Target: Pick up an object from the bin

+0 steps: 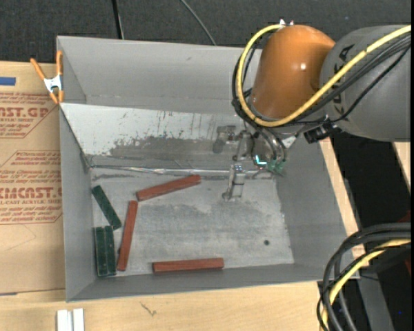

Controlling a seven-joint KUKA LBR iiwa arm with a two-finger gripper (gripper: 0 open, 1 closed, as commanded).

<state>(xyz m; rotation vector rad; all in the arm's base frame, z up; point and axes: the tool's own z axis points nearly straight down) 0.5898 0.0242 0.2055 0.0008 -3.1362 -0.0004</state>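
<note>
Where the tool (pixel 236 185) hangs, a red bar (pixel 168 187) (slanted) lies near.

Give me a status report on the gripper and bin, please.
Gripper above bare floor of grey metal bin, right of centre. Nearest thing: long red-brown flat stick, just left of it. Nothing in the way.

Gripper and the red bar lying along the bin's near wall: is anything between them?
No. In the camera view, the stretch from the gripper down to that red bar is bare grey bin floor.
</note>
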